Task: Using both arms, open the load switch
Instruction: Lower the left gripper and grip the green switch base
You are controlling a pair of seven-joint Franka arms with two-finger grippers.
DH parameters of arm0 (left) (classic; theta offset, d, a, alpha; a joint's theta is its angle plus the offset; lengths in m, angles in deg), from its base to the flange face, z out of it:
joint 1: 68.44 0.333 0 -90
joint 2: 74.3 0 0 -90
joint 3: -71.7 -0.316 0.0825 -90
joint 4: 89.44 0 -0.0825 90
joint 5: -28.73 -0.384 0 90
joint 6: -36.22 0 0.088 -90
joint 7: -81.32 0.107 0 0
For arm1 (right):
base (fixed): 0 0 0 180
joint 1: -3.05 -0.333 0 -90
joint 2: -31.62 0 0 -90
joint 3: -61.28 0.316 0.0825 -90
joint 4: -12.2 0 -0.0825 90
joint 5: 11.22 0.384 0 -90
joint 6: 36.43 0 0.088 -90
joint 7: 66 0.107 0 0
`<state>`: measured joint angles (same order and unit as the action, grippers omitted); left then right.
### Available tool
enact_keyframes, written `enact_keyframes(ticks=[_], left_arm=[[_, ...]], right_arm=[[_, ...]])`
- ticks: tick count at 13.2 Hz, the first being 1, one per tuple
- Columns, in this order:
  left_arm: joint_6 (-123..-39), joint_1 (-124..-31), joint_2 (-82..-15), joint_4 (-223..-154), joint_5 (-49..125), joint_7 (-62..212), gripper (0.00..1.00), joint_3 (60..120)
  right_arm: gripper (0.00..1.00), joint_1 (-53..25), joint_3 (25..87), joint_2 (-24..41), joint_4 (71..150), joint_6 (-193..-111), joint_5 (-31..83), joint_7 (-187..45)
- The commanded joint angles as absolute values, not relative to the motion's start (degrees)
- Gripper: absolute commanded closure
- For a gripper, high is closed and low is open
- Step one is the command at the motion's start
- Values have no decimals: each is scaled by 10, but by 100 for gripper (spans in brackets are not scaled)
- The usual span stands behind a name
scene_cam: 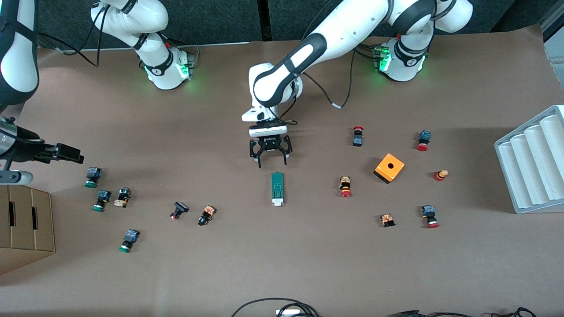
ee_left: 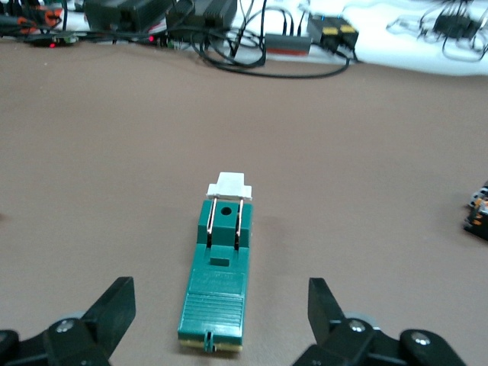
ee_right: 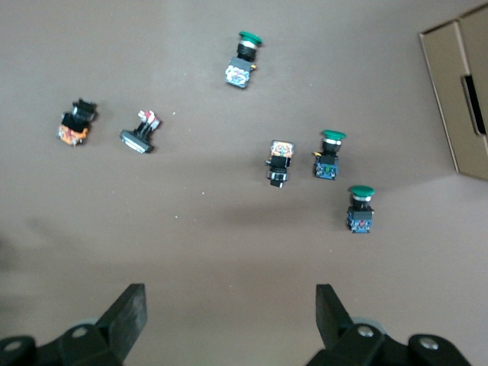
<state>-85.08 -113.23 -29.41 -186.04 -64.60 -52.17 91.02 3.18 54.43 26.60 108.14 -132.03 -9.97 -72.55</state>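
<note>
The load switch (scene_cam: pixel 276 188), a narrow dark-green block, lies flat at the middle of the table. Its white piece points toward the front camera. My left gripper (scene_cam: pixel 272 164) hangs open over the bare table just off the switch's green end. In the left wrist view the load switch (ee_left: pixel 219 259) lies lengthwise in line with the gap of the left gripper (ee_left: pixel 219 284), and neither finger touches it. My right gripper (scene_cam: pixel 66 152) waits at the right arm's end of the table. In the right wrist view the right gripper (ee_right: pixel 230 290) is open and holds nothing.
An orange cube (scene_cam: pixel 389 167) and red-capped push buttons (scene_cam: pixel 358 136) lie toward the left arm's end. Green-capped buttons (scene_cam: pixel 92 177) lie below the right gripper. A cardboard box (scene_cam: pixel 24 224) and a white ribbed tray (scene_cam: pixel 533 160) stand at the table's two ends.
</note>
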Motion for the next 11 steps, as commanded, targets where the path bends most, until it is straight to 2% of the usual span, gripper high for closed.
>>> enact_keyframes(ticks=[1, 4, 9, 11], left_arm=[[-782, -1154, -240, -1844, -721, -584, 0, 909], [-777, -1158, -215, -1827, -748, -605, 0, 908], [-760, -1160, -201, -1827, -775, -606, 0, 907], [-759, -1160, -196, -1827, -782, -606, 1, 907]], right_arm=[[0, 16, 545, 248, 1072, -1322, -106, -772], [0, -13, 545, 232, 1070, -1325, -103, -782], [0, -16, 545, 214, 1064, -1343, -82, -773], [0, -27, 546, 183, 1024, -1336, -77, -726]])
